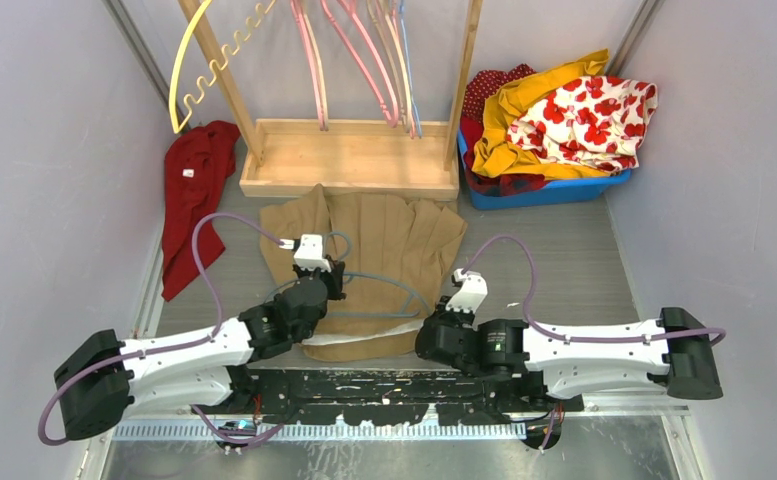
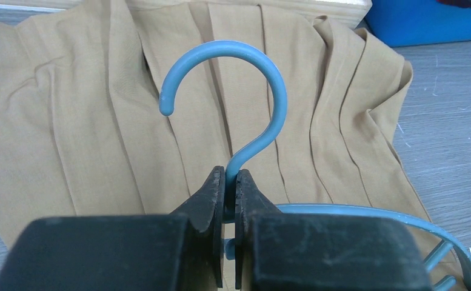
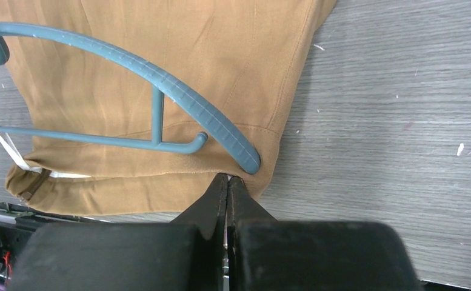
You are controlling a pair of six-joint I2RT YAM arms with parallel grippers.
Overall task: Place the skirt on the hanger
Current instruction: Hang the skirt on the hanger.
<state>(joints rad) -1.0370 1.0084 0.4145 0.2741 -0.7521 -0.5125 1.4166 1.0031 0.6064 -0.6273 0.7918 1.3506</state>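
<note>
A tan pleated skirt point(image 1: 384, 235) lies flat on the grey table, its waistband toward the arms. A blue-grey hanger point(image 1: 396, 292) is held up over its near half. My left gripper point(image 1: 328, 278) is shut on the neck of the hanger just below the hook point(image 2: 276, 91), with the skirt point(image 2: 99, 121) spread out behind it. My right gripper point(image 1: 430, 320) is at the skirt's right waistband corner. In the right wrist view its tips point(image 3: 228, 179) are closed on the waistband edge of the skirt point(image 3: 160, 60), right beside the hanger's arm end point(image 3: 248, 160).
A wooden rack base point(image 1: 349, 160) stands behind the skirt, with pink hangers point(image 1: 364, 50) and a yellow hanger point(image 1: 186, 70) on it. A red garment point(image 1: 194, 185) lies at the left. A blue bin point(image 1: 549, 190) of clothes sits at the back right. Walls close in on both sides.
</note>
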